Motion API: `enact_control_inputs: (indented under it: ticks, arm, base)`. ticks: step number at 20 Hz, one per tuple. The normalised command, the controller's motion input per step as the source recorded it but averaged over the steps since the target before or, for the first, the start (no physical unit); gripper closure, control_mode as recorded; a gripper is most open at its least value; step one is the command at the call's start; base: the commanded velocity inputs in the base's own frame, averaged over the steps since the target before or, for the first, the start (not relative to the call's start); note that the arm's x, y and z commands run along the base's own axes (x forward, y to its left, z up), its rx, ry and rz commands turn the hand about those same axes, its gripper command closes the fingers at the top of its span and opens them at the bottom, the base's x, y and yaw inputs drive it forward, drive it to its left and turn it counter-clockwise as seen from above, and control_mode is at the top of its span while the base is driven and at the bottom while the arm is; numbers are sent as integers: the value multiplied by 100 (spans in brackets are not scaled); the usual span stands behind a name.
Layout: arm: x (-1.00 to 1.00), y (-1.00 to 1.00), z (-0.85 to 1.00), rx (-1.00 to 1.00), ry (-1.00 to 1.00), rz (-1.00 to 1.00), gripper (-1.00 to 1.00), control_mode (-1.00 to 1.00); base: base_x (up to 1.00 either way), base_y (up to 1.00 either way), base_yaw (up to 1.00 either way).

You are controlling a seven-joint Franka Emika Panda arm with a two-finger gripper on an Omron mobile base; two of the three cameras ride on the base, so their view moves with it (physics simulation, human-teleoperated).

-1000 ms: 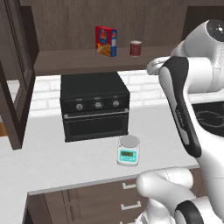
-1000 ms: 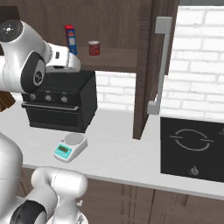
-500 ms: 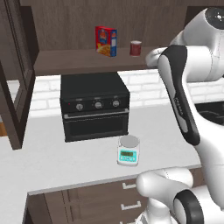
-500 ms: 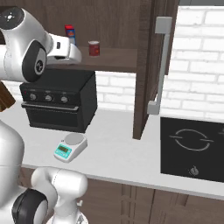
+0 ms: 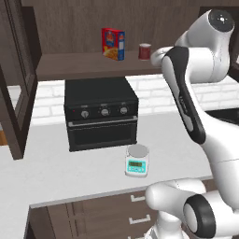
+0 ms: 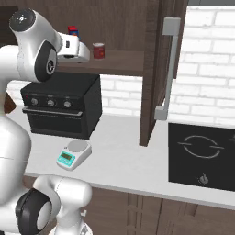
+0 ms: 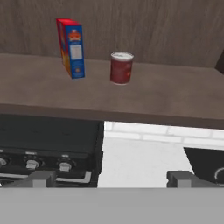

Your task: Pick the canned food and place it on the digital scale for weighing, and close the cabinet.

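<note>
The canned food, a small dark-red can with a pale top, stands upright on the open cabinet's shelf, right of a red-and-blue food box. My gripper is open, its fingers spread wide, level with the shelf's front edge and still short of the can. From the base views the can sits just beyond my hand. The digital scale rests bare on the counter in front of the toaster oven. Both cabinet doors stand open.
A black toaster oven sits on the white counter under the shelf. The right door carries a long silver handle. A black cooktop lies to the right. Lower drawers run below the counter edge.
My arm has lifted and swung the hand up to shelf height, closer to the can. The can, box, scale and doors have stayed put.
</note>
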Motion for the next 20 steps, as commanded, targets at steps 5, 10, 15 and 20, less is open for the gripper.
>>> enact_control_inputs:
  ticks: [5, 10, 15, 20]
  arm:
    - [42, 0, 0, 0, -5, 0, -100, -100]
    - [36, -1, 0, 0, -3, 0, -100, -100]
    - [11, -10, 5, 0, 0, 0, -100, -100]
    - [11, -10, 9, 0, 1, 0, -100, -100]
  base:
    - [0, 0, 0]
    - [0, 0, 0]
    - [0, 0, 0]
    - [0, 0, 0]
